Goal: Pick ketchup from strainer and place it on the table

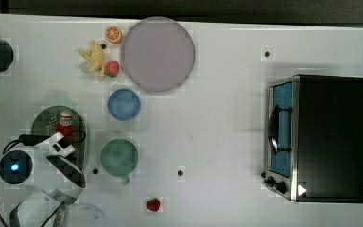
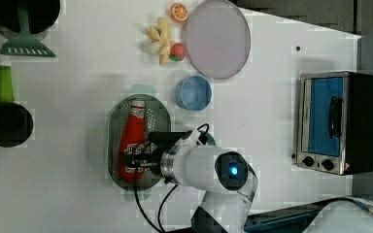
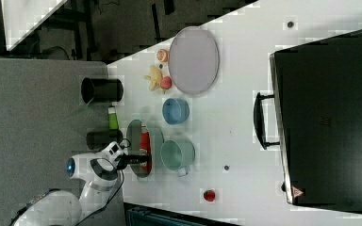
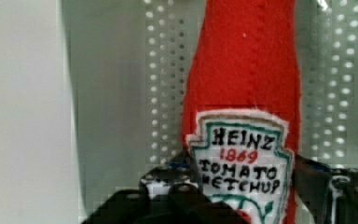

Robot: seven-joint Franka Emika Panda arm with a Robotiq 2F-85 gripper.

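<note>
Gripper point(image 2: 132, 161) down in the strainer point(image 2: 114, 126), fingers either side of the ketchup point(image 2: 131, 136).

Pinching the ketchup at its labelled lower body, one finger point(image 4: 168, 179) against each flank (felt-like red body, "Heinz Tomato Ketchup" label). Lying flat in the pale green strainer on the table point(image 1: 227, 123), white cap pointing away from the gripper. Just past the strainer, a green cup point(image 1: 118, 156) and a blue cup point(image 1: 124, 104); further on, a grey-lilac plate point(image 1: 157, 53) beside toy fruit; farthest off, a toaster oven point(image 1: 319, 138).
</note>
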